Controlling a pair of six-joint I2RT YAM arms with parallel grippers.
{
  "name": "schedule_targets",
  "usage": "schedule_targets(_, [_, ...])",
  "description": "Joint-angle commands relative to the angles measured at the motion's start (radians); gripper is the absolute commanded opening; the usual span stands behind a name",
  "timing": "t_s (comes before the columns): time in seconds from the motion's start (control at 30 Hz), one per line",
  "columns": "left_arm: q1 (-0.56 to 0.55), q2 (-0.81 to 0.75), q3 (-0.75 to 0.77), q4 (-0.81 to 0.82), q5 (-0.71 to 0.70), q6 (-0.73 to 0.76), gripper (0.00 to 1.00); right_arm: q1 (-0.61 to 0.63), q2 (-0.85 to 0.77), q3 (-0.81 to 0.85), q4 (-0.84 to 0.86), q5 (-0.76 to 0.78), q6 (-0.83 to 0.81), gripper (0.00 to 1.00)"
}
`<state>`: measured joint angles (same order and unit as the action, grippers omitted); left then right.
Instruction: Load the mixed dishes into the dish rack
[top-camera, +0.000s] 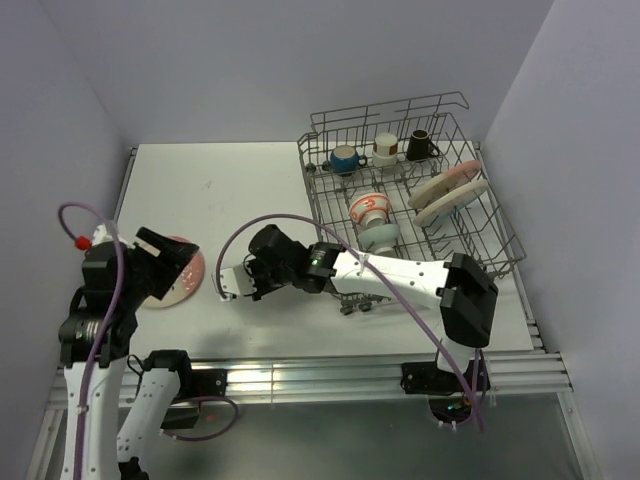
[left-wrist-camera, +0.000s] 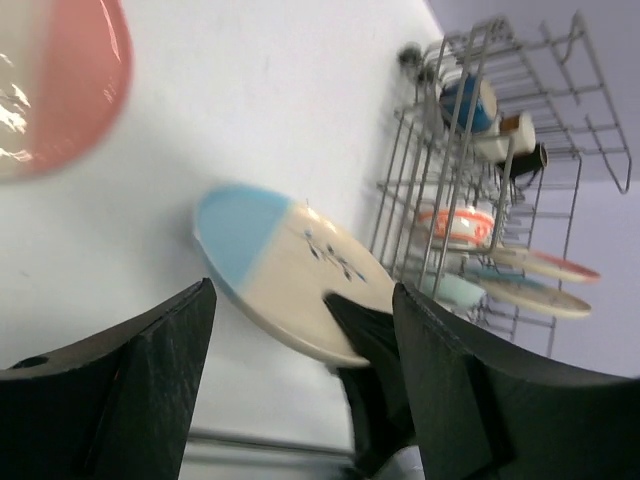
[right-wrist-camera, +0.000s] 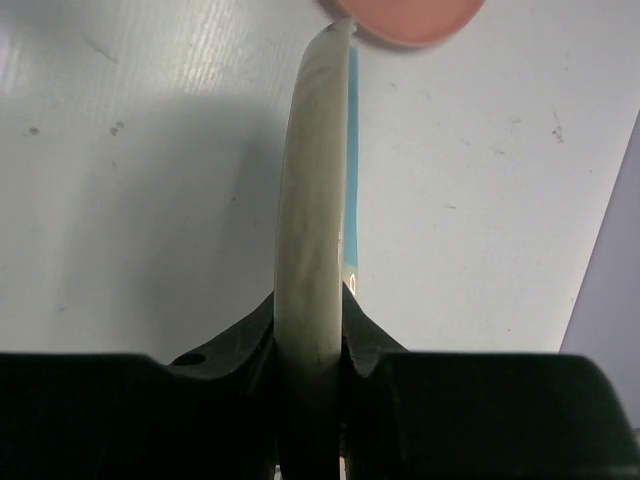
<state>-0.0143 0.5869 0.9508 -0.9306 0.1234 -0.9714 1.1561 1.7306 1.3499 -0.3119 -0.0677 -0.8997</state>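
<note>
even soft light, top view sharp. left wrist: pink plate (left-wrist-camera: 60, 90) blurred, glare spots. right wrist: broad soft shadow on table (right-wrist-camera: 150, 200).

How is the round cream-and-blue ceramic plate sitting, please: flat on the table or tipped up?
Tipped up: the right claw is shut on the cream-and-blue plate, held edge-on; the top view hardly shows it behind the claw.

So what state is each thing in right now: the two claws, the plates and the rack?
left gripper: open, holding nothing.
right gripper: shut on the blue plate's rim.
blue plate: gripped, not yet racked.
pink plate: flat on the table, loose.
dish rack: partly loaded, with three mugs, two bowls, two plates leaning in its tines.
</note>
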Motion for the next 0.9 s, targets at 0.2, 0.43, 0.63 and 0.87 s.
schedule_targets(0.2, [0.005,-0.13,0.034,-0.031,-0.211,0.16,0.8,-0.052,-0.146,0.276,-0.199,-0.161,-0.057,0.0])
schedule_targets(0.43, [0.005,-0.173,0.0,0.012,-0.206,0.184,0.83,-0.079,-0.187,0.359,-0.297,-0.162,-0.083,0.0])
schedule_targets(0.63, [0.005,-0.191,-0.001,0.03,-0.196,0.214,0.86,-0.131,-0.216,0.426,-0.378,-0.179,-0.082,0.0])
schedule_targets(0.87, [0.005,-0.202,-0.032,0.049,-0.166,0.221,0.86,-0.196,-0.259,0.462,-0.458,-0.176,-0.119,0.0])
